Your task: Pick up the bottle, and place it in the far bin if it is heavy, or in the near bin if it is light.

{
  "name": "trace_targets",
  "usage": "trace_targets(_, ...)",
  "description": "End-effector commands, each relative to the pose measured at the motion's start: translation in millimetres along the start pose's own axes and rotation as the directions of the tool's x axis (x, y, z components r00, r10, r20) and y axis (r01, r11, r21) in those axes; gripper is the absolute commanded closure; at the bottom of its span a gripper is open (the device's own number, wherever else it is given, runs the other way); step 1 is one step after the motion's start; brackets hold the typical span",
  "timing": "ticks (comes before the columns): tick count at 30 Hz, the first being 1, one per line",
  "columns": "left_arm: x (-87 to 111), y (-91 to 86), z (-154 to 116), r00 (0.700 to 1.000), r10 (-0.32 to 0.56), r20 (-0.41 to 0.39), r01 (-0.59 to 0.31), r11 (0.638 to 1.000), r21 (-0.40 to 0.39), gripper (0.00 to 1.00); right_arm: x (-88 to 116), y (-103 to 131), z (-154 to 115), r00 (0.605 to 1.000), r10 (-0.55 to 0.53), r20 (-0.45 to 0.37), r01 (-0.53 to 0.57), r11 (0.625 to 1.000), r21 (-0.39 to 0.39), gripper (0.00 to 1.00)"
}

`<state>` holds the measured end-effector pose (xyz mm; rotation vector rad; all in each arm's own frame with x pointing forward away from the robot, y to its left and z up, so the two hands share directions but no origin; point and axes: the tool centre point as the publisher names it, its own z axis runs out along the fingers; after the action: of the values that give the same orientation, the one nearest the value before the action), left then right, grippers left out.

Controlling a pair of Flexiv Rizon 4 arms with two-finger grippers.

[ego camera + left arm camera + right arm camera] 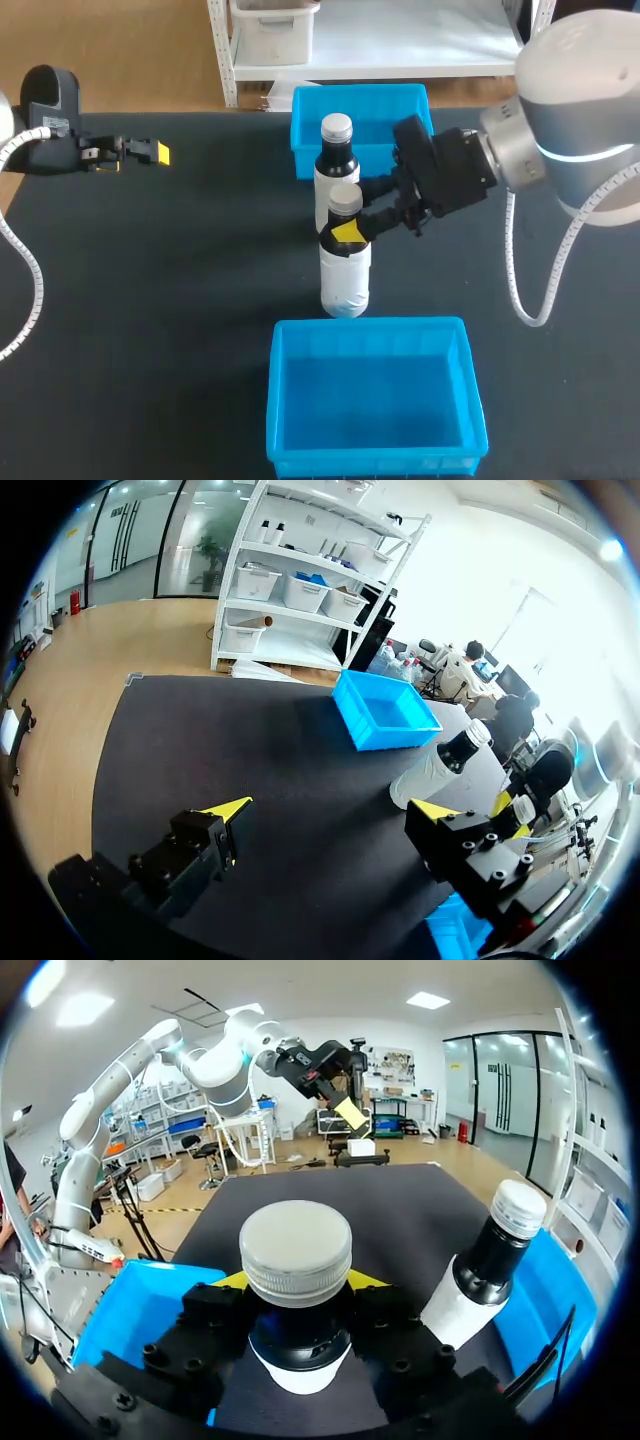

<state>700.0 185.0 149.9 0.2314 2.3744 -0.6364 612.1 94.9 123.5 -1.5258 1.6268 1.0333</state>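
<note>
Two white bottles with black necks and silver caps stand upright mid-table. My right gripper [347, 228] is shut on the neck of the nearer bottle [345, 270], just under its cap [296, 1250]; its fingers [215, 1310] press the neck from both sides. This bottle's base rests on the black table. The second bottle [335, 165] stands just behind it, beside the gripper [490, 1260]. The far bin [410, 100] lies behind both bottles, the near bin [370, 400] in front. My left gripper [140, 152] hangs open and empty over the far left of the table [335, 810].
Both blue bins hold nothing. In the right wrist view the near bin [130, 1310] lies on one side of the gripper and the far bin [545, 1300] on the other, past the second bottle. Bare black table [180, 280] spreads to the left.
</note>
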Motion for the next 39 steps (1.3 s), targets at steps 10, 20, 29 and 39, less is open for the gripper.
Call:
trace_targets(10,0.0,0.0,0,1.0,0.0,0.0,0.0,1.0,0.0,0.0,1,-8,-61,0.999,0.02,-0.026,-0.016,0.993,0.12,1.0)
trace_targets(20,0.0,0.0,0,1.0,0.0,0.0,0.0,1.0,0.0,0.0,7,-12,-115,0.997,0.076,-0.022,-0.07,0.977,0.203,1.0)
trace_targets(29,0.0,0.0,0,1.0,0.0,0.0,0.0,1.0,0.0,0.0,-2,-5,-152,0.996,0.082,-0.019,-0.074,0.967,0.245,1.0)
trace_targets(39,0.0,0.0,0,1.0,0.0,0.0,0.0,1.0,0.0,0.0,-32,22,-164,1.0,-0.007,-0.011,0.009,0.988,0.154,1.0)
